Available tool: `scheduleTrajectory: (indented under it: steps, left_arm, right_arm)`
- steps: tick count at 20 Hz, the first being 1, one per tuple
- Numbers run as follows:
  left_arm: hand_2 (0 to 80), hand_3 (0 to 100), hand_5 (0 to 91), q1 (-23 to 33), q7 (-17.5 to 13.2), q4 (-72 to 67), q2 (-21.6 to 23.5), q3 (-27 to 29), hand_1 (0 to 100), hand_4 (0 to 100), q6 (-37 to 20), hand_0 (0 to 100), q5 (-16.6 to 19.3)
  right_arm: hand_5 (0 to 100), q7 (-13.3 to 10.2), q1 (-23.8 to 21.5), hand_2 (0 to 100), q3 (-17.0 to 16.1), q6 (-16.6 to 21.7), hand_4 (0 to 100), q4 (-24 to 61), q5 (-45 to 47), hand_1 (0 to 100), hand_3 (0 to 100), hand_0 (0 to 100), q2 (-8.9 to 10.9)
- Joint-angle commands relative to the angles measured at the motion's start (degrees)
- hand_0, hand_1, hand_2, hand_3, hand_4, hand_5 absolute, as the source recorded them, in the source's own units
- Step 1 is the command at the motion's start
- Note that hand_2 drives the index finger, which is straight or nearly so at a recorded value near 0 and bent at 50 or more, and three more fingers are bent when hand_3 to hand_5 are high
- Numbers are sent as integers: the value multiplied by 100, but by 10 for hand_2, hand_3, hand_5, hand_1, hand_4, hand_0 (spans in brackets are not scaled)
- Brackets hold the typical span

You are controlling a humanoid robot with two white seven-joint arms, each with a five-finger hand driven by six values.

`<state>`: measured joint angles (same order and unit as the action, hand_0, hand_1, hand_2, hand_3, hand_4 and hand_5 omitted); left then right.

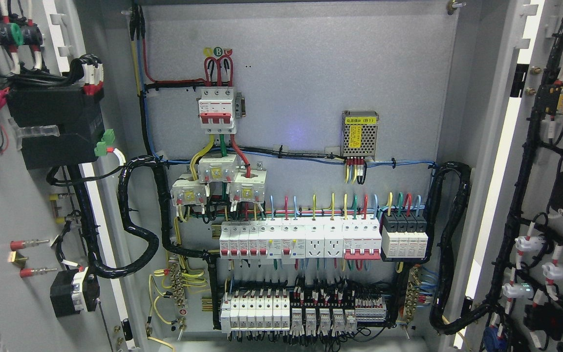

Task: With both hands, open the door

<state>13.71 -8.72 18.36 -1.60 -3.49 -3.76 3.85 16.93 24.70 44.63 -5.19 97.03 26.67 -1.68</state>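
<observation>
Both doors of a grey electrical cabinet stand swung wide open. The left door [12, 205] shows its inner face with black components, wiring and coloured terminals. The right door [550, 195] shows its inner face with a black cable loom and white lamp backs. Between them the back panel [335, 73] carries a red-handled main breaker [217, 110], rows of white breakers [301, 239] and terminal blocks [301, 313]. Neither of my hands nor any arm shows in the head view.
A small meshed power supply [359, 134] hangs at the panel's right. Thick black wrapped cable bundles [137, 220] loop from each door hinge side into the cabinet. The cabinet's side walls frame the opening.
</observation>
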Motion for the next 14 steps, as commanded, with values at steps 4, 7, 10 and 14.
scheduleTrajectory:
  steps: [4,7,10,14]
  left_arm:
    - [0,0,0,817,-138,2854,344,-758,0,33,7,0,-25]
    - [0,0,0,1098,-314,3619,485,-855,0,33,-106,0,-16]
    - [0,0,0,1449,-323,4497,660,-960,0,33,-300,0,-16]
    - [0,0,0,1819,-323,5439,819,-1040,0,32,-607,0,-8]
  right_arm:
    - [0,-58,-887,0,-666,640,0,-53,-619,0,0,0,475]
    - [0,-58,-1282,0,-868,931,0,26,-619,0,0,0,493]
    - [0,-58,-1660,0,-974,1308,0,132,-619,0,0,0,712]
    - [0,-49,-2161,0,-1272,1809,0,273,-619,0,0,0,976]
